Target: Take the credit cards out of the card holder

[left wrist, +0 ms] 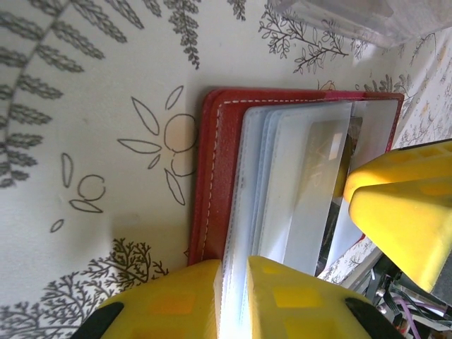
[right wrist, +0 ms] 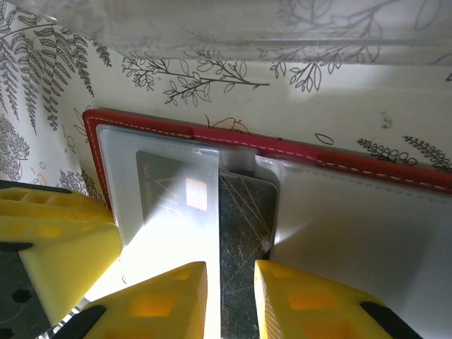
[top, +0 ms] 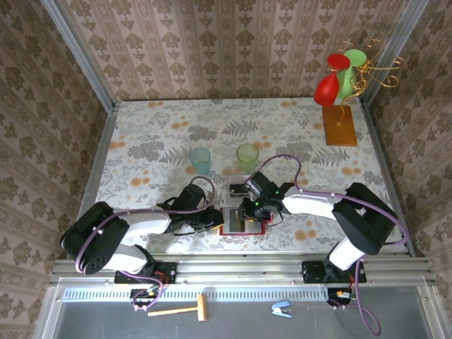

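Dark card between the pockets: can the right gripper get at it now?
Likely yes: the right gripper is part open over the dark card, nothing covering it there; the left gripper pins the sleeves.

Card holder (top: 244, 221) on table (top: 155, 141), left tool (left wrist: 233, 275) at its left, right tool (right wrist: 230, 275) on card (right wrist: 244, 226) inside

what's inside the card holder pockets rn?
A dark chip card sits in one sleeve; the right gripper is part open over a patterned dark card. Glare hides the other sleeves' contents.
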`<state>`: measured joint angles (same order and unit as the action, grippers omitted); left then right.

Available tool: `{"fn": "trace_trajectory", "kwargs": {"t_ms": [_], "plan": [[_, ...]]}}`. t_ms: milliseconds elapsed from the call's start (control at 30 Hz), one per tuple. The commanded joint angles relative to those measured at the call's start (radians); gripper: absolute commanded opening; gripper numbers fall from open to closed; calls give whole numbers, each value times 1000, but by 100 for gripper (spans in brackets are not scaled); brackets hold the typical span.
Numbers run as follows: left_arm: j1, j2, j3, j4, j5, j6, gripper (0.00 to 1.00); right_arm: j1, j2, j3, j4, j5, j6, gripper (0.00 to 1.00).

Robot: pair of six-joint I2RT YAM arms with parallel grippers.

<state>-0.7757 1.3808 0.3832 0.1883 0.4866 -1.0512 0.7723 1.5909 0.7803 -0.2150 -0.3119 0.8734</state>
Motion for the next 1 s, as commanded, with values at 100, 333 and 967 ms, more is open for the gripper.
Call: {"fn": "trace_trajectory", "kwargs": {"t_ms": [100,333,967], "plan": [[26,-37,-33,-57,-2,13,18,-6,1,27,-38,25,-20,25],[41,-83,-48,-89,-4,19,18,-6,-30,22,-3,6,0,25],[63,-178,57,-204,7,46,20,-15,-18,-30,119,-71,56,24]]}}
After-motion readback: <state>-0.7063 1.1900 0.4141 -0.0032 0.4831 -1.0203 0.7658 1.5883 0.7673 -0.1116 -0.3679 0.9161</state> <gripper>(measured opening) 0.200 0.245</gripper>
